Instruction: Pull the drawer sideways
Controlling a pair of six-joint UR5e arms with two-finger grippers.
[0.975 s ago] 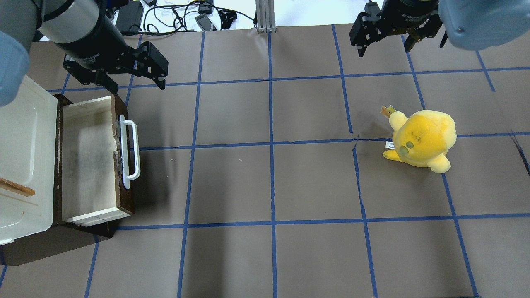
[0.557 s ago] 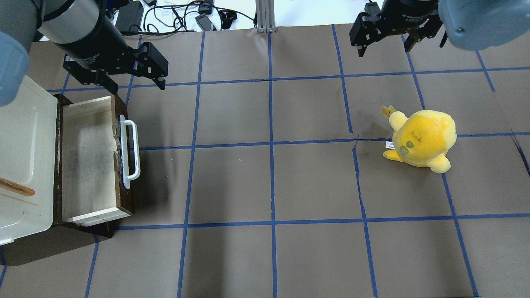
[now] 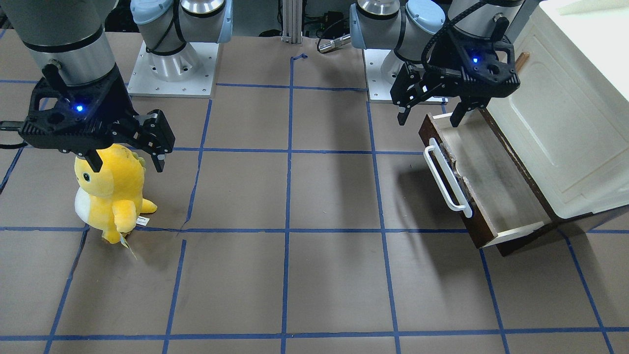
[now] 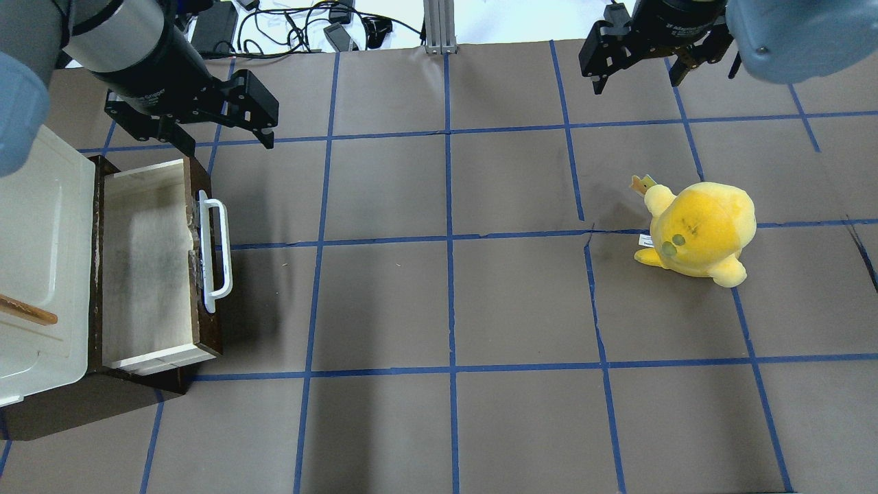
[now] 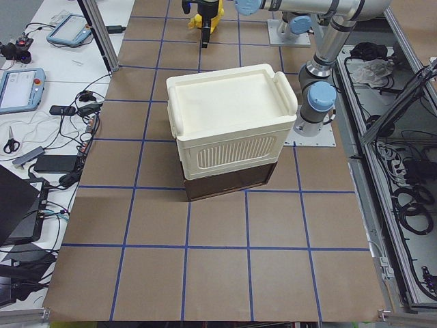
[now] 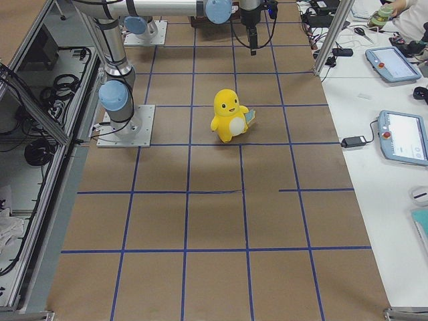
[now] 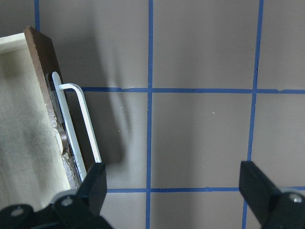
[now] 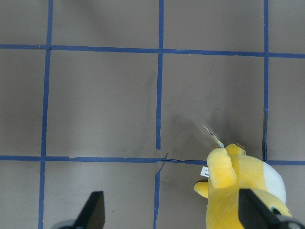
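Observation:
The drawer (image 4: 147,267) stands pulled out of the cabinet at the table's left, its pale wood interior empty. Its dark brown front carries a long white bar handle (image 4: 219,254), which also shows in the front view (image 3: 446,178) and the left wrist view (image 7: 80,126). My left gripper (image 4: 226,140) is open and empty, raised above the table just beyond the drawer's far end (image 3: 430,115). My right gripper (image 4: 638,77) is open and empty, high at the far right, beyond the plush.
A cream cabinet (image 4: 38,267) with a small wooden handle (image 4: 27,311) sits over the drawer on a dark base. A yellow plush toy (image 4: 699,230) stands at the right (image 3: 110,194). Blue tape lines grid the brown table. Cables lie past the far edge.

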